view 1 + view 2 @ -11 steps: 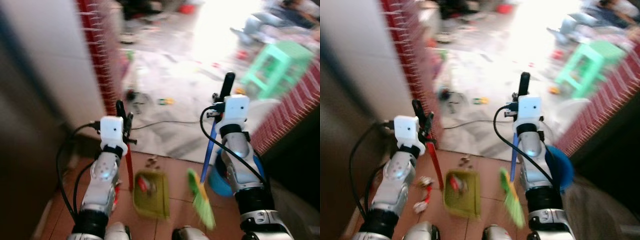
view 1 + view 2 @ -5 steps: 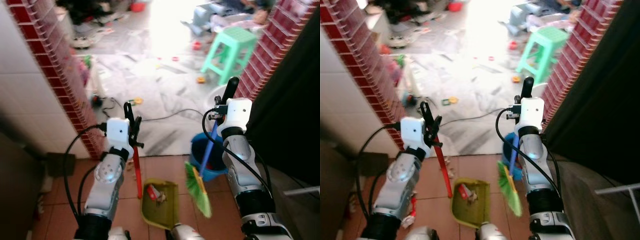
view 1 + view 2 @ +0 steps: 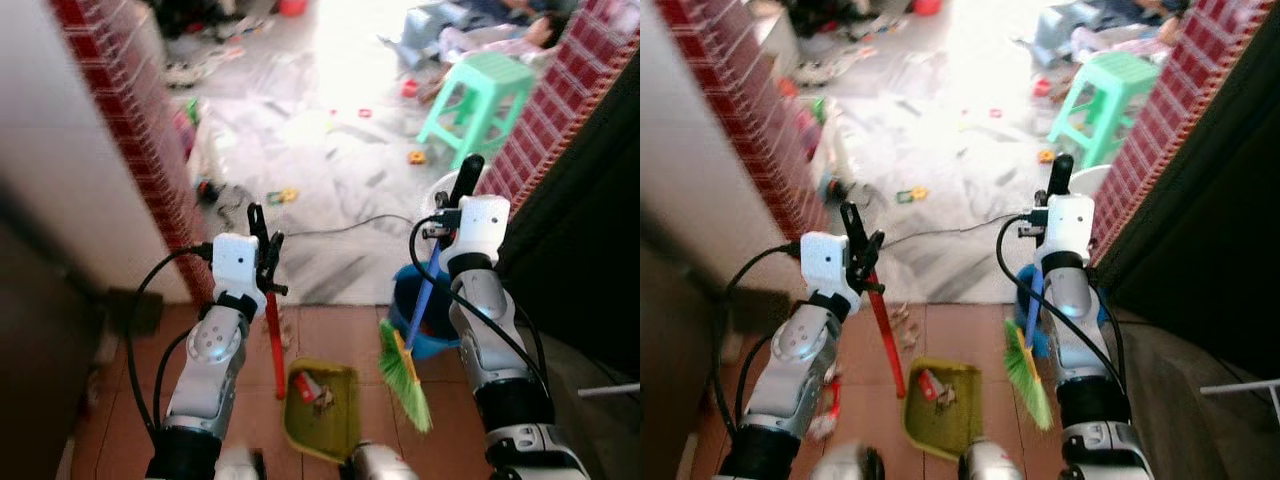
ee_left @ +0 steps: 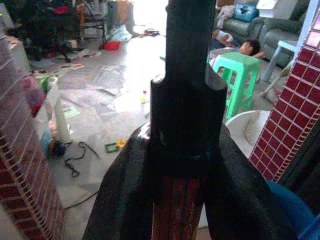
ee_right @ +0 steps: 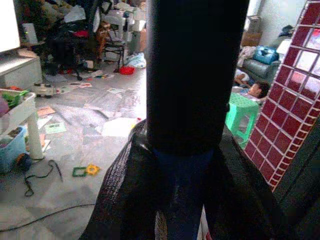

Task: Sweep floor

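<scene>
Currently the left claw [image 3: 262, 243] grips the dustpan handle [image 3: 274, 340], near-upright, pan [image 3: 322, 411] low on the floor. Right claw [image 3: 452, 195] clamps the blue broom handle [image 3: 421, 300]; its green bristles [image 3: 405, 376] point down, nearward.

A doorway opens between two red brick posts, the left post [image 3: 150, 130] beside a white wall [image 3: 60, 160], the right post [image 3: 1160, 120] beside a dark panel. Terracotta tiles [image 3: 330, 335] give way to a pale grey floor [image 3: 290, 130] strewn with toys and papers. A green stool [image 3: 478, 95] stands near the right post. A black cable [image 3: 940, 232] crosses the floor. Bright light washes the far room, where sofas [image 4: 260, 27] stand.
</scene>
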Available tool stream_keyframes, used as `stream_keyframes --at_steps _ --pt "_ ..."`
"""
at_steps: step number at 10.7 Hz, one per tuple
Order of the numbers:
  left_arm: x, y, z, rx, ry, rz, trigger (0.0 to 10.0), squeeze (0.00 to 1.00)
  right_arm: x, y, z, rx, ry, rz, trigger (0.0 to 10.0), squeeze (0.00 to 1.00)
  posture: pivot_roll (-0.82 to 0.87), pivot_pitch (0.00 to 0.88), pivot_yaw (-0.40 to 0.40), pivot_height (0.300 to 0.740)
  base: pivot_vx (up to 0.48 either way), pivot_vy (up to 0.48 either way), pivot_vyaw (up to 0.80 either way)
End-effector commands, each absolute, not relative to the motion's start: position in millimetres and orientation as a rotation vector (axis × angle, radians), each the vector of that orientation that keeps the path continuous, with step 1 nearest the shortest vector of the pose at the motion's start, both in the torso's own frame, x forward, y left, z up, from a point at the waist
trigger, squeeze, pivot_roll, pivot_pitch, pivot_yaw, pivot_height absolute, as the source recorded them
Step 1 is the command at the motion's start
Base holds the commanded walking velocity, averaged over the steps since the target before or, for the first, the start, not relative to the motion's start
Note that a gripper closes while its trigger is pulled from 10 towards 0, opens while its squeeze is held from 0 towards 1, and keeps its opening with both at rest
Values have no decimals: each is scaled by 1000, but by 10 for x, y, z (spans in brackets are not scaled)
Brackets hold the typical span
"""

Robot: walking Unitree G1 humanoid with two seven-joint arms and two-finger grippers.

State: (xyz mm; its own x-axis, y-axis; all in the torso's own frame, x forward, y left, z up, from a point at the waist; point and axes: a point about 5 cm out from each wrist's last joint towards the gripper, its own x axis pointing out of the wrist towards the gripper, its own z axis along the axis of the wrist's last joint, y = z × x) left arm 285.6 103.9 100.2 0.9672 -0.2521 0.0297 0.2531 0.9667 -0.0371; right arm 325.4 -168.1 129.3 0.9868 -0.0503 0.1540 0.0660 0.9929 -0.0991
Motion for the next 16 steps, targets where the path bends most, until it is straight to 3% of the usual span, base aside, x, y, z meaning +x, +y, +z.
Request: stream_keyframes --at_steps 1,6,9,13,16 --pt "2857 999 1123 -56 -73 -279 10000 0 3251 -1703 1233 -97 -120 -70 10000 0 -40 17 -13 740 -319 0 0" --pt "2844 997 1123 -66 -63 -280 10000 0 3248 -1708 1232 -101 -120 -73 10000 0 -41 23 -11 740 -304 0 0" --pt "2896 1084 1108 -53 -73 -260 10000 0 3242 -1799 1177 -138 -109 -101 10000 0 -27 0 -28 740 0 0 0" --pt "2995 1293 1169 -98 -86 -198 10000 0 3118 -1911 998 -231 -52 -99 10000 0 -26 0 -77 740 0 0 -800" --pt "2953 1391 1095 -106 -63 -184 10000 0 3141 -1871 942 -216 -27 -90 10000 0 -42 0 -40 740 0 0 -800"
